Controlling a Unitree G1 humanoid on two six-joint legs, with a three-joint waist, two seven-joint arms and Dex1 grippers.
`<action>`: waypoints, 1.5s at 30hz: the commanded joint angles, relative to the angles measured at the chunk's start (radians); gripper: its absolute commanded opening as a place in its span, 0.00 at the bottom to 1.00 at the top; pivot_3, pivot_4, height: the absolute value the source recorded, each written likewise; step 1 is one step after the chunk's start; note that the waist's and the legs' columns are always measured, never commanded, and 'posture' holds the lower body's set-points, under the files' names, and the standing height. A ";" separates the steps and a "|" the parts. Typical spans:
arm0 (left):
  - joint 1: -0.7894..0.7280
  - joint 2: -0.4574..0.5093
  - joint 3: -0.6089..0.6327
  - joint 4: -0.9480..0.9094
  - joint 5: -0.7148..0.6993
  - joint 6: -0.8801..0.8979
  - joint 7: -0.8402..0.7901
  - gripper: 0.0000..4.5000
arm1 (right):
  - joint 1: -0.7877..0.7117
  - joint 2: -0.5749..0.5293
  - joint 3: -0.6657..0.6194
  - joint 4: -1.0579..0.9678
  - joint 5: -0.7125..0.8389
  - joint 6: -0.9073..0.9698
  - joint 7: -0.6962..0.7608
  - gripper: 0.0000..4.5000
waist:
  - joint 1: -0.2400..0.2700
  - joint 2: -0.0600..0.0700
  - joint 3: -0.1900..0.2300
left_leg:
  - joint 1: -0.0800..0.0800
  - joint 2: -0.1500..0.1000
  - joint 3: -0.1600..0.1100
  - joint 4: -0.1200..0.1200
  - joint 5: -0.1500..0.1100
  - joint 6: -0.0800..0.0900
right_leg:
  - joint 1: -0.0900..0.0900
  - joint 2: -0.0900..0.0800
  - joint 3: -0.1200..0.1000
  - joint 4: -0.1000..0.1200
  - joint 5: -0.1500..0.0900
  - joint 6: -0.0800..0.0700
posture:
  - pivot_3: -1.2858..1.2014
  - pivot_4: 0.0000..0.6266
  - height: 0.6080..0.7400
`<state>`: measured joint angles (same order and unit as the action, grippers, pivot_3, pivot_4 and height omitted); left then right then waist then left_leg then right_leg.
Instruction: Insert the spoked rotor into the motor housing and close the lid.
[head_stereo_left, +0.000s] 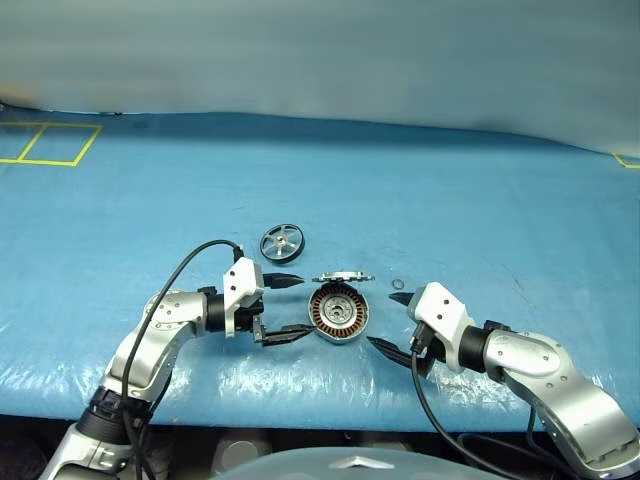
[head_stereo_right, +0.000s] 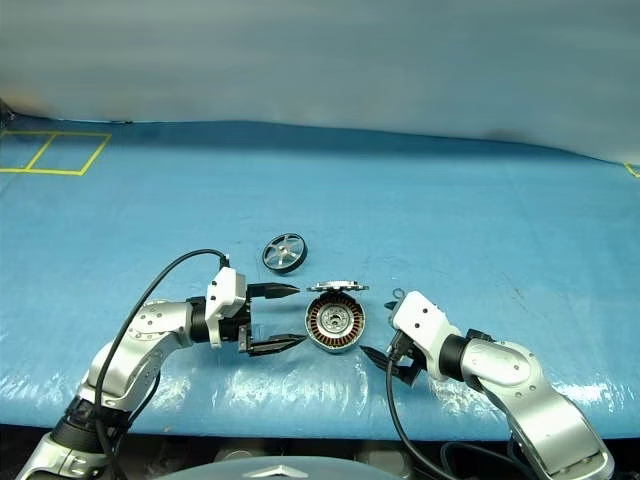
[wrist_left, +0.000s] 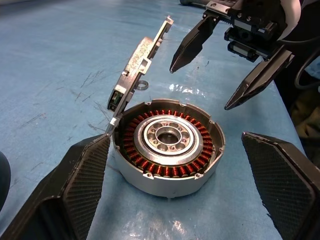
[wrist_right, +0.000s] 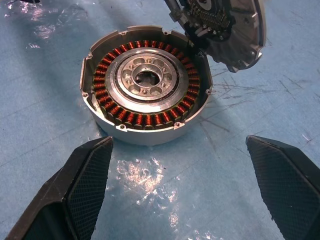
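The motor housing (head_stereo_left: 338, 313) lies on the blue table, its copper windings showing and its centre empty. The lid (head_stereo_left: 343, 277) stands tilted up at the housing's far edge, seemingly hinged or leaning there (wrist_left: 142, 65). The spoked rotor (head_stereo_left: 282, 242), a dark wheel, lies flat beyond and to the left of the housing. My left gripper (head_stereo_left: 306, 304) is open just left of the housing, with nothing between its fingers (wrist_left: 75, 190). My right gripper (head_stereo_left: 381, 319) is open just right of the housing, its fingers (wrist_right: 85, 190) also empty.
A tiny loose ring (head_stereo_left: 398, 285) lies on the table right of the lid, near my right gripper. The blue sheet (head_stereo_left: 450, 200) stretches far back. Yellow tape squares (head_stereo_left: 50, 143) mark the far left corner. The table's front edge runs just below both arms.
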<state>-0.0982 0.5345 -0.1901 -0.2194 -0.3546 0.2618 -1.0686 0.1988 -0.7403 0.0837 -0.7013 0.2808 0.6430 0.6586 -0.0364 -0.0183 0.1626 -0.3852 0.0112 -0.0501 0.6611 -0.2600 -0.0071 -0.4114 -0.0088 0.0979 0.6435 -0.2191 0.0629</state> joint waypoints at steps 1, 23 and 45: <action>-0.014 0.003 -0.002 -0.049 -0.013 0.010 0.006 1.00 | -0.013 -0.008 -0.010 -0.032 0.003 -0.007 0.007 0.99 | 0.000 0.000 0.000 | 0.000 0.000 0.000 0.000 0.000 0.000 | 0.000 0.000 0.000 0.000 0.000 0.000 | 0.52 0.24 1.00; -0.012 0.006 -0.010 -0.059 -0.010 0.018 0.002 1.00 | -0.029 -0.020 -0.009 -0.036 -0.014 -0.015 0.009 0.99 | 0.000 0.000 0.000 | 0.000 0.000 0.000 0.000 0.000 0.000 | 0.000 0.000 0.000 0.000 0.000 0.000 | 0.52 0.24 1.00; 0.004 0.054 -0.020 -0.017 0.014 -0.021 -0.024 1.00 | -0.201 -0.161 0.206 -0.077 -0.133 -0.060 0.165 0.99 | -0.001 0.000 0.000 | 0.000 0.000 0.000 0.000 0.000 0.000 | 0.000 0.000 0.000 0.000 0.000 0.000 | 0.52 0.24 1.00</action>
<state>-0.0889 0.5839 -0.2122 -0.2323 -0.3416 0.2662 -1.0830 0.0257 -0.8890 0.2715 -0.7588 0.1691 0.6111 0.7947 -0.0377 -0.0184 0.1630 -0.3847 0.0114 -0.0498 0.6615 -0.2600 -0.0071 -0.4114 -0.0088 0.0978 0.6437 -0.2191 0.0630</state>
